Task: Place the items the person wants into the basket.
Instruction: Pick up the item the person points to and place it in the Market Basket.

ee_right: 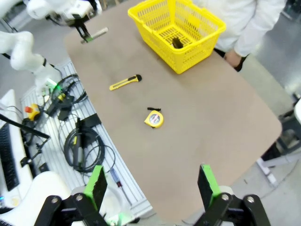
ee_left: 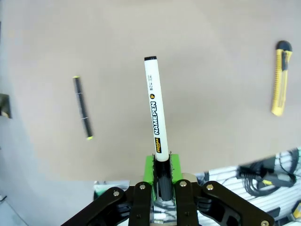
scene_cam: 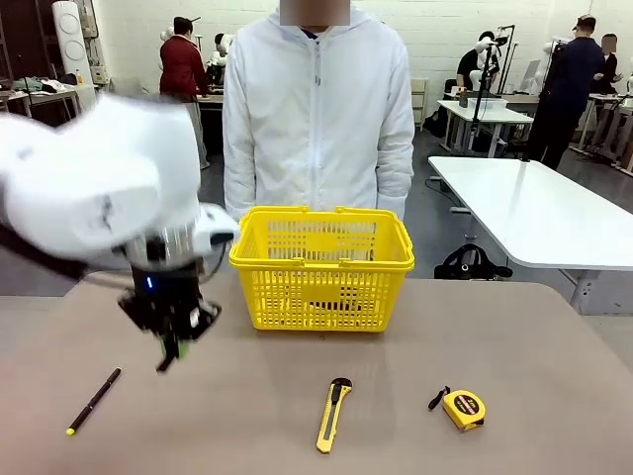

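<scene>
- Front view: your left tool (scene_cam: pixel 176 338) hangs over the tabletop (scene_cam: pixel 534 336), left of the basket (scene_cam: pixel 321 297). Clear the rim before releasing.
- Left wrist view: it clamps the marker (ee_left: pixel 155 108) by one end. Move smoothly.
- Right wrist view: the right tool (ee_right: pixel 153 186) stands wide and empty, well away.

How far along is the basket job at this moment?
Possibly done: one dark item, too small to identify, lies in the yellow basket. In hand: left jaws shut on the white marker, held above the table left of the basket. Left: the black pen on the table.
</scene>
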Robot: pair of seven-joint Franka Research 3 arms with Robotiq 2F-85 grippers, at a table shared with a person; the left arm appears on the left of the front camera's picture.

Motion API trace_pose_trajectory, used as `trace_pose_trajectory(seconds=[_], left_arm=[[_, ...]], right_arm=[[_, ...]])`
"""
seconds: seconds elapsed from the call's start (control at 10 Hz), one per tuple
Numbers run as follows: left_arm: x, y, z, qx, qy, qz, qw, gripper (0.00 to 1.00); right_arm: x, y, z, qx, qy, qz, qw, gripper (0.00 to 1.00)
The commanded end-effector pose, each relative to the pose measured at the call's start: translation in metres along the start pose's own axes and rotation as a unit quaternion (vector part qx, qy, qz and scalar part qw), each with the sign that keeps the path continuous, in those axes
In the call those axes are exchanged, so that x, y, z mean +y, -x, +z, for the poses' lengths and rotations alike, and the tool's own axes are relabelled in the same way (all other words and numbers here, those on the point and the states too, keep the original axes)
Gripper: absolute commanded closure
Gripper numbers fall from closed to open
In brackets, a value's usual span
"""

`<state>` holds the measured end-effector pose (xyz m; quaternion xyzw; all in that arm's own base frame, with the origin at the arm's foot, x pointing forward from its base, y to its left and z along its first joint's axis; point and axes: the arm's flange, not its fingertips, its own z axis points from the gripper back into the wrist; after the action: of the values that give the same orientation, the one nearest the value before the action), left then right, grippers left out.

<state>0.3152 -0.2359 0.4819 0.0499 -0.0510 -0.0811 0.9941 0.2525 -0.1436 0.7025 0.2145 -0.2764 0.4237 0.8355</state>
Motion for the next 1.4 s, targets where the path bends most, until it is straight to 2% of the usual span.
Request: trace_pose_trajectory(seconds=[0.0, 0.2, 0.4, 0.5, 0.9, 1.0, 1.1, 1.3], left_arm=[[-0.001, -0.02, 0.048, -0.01, -0.01, -0.019, 1.0, 1.0], [-0.002, -0.033, 0.09, -0.007, -0.017, -0.041, 0.999, 1.0], [0.0, -0.039, 0.107, 0.0, 0.002, -0.04, 0.999, 1.0], [-0.003, -0.025, 0.101, -0.014, 0.0, -0.03, 0.999, 1.0], [-0.003, -0.025, 0.101, -0.014, 0.0, -0.03, 0.999, 1.0], [-0.005, -0.03, 0.103, -0.008, 0.001, -0.032, 0.999, 0.84], [-0.01, -0.067, 0.112, -0.005, 0.02, -0.122, 0.992, 0.84], [-0.028, -0.139, 0.108, -0.01, -0.002, -0.219, 0.976, 0.84]], right_arm=[[0.0, -0.003, 0.001, -0.013, -0.011, 0.006, 1.0, 0.0], [0.0, -0.003, 0.001, -0.013, -0.011, 0.006, 1.0, 0.0], [0.0, -0.003, 0.001, -0.013, -0.011, 0.006, 1.0, 0.0], [0.0, -0.003, 0.001, -0.013, -0.011, 0.006, 1.0, 0.0], [0.0, -0.003, 0.001, -0.013, -0.011, 0.006, 1.0, 0.0], [0.0, -0.003, 0.001, -0.013, -0.011, 0.006, 1.0, 0.0], [0.0, -0.003, 0.001, -0.013, -0.011, 0.006, 1.0, 0.0], [0.0, -0.003, 0.001, -0.013, -0.011, 0.006, 1.0, 0.0]])
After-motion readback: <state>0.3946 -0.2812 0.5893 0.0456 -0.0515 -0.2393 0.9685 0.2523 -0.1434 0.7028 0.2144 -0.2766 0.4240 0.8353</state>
